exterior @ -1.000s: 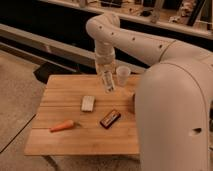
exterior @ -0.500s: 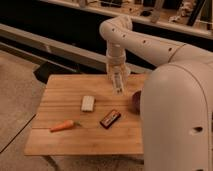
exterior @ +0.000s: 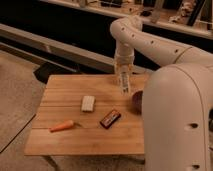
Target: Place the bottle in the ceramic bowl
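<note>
Dim counters and shelving run across the background, with a pale concrete floor point(exterior: 17, 95) to the left. Nearest the camera, the robot's big white body point(exterior: 177, 125) fills the right side and hides the table's right edge. From it the white arm point(exterior: 145, 40) arches up and then down over the wooden table point(exterior: 75, 135). At the arm's end the gripper point(exterior: 123, 86) hangs above the far right part of the tabletop, clamped around the bottle point(exterior: 124, 84), which points downward with its white label showing. Just right of it, the ceramic bowl point(exterior: 137, 101) peeks out from behind the body. On the bare wood lie a dark bar point(exterior: 110, 118), a white block point(exterior: 88, 103) and a carrot point(exterior: 62, 126), each well apart.
</note>
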You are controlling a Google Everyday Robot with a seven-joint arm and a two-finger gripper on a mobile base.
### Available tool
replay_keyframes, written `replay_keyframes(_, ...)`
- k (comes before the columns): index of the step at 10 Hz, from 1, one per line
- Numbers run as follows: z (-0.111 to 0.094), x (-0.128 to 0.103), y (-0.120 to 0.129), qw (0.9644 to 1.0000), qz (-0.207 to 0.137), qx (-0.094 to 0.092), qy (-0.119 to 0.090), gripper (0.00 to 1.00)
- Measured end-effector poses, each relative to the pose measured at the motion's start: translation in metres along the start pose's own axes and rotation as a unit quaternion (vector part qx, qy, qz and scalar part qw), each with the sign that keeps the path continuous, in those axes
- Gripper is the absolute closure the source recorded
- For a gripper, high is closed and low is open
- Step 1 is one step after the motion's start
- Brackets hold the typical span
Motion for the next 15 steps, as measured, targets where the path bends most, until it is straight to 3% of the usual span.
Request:
replay_keyframes(8,0.033,0.000,-0.077,0.9987,-0.015,0.007,0.047,1.00)
replay_keyframes(11,0.050,0.002,-0.074,0.9975,-0.021,0.013,0.066,1.00)
replay_keyframes(15,0.090,0.008,-0.065,0.9943,-0.031,0.025,0.099,1.00)
